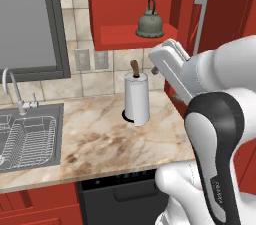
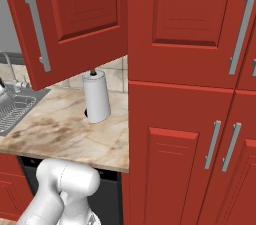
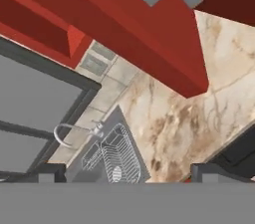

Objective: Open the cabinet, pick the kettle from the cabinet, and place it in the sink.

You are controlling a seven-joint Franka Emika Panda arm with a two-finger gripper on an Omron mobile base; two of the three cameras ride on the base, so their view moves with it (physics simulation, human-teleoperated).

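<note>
Showing no legible writing: kettle (image 1: 150,23)

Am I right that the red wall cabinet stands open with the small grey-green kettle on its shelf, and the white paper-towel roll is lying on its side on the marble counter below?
Nearly. The red wall cabinet is open and the small grey-green kettle sits on its shelf, but the white paper-towel roll stands upright on the marble counter, as the left base view shows.

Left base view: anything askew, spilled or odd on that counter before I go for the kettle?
Nothing stands out. The white paper-towel roll stands upright on the marbled counter, the squat grey-green kettle sits upright in the open red wall cabinet, and no spill shows.
</note>
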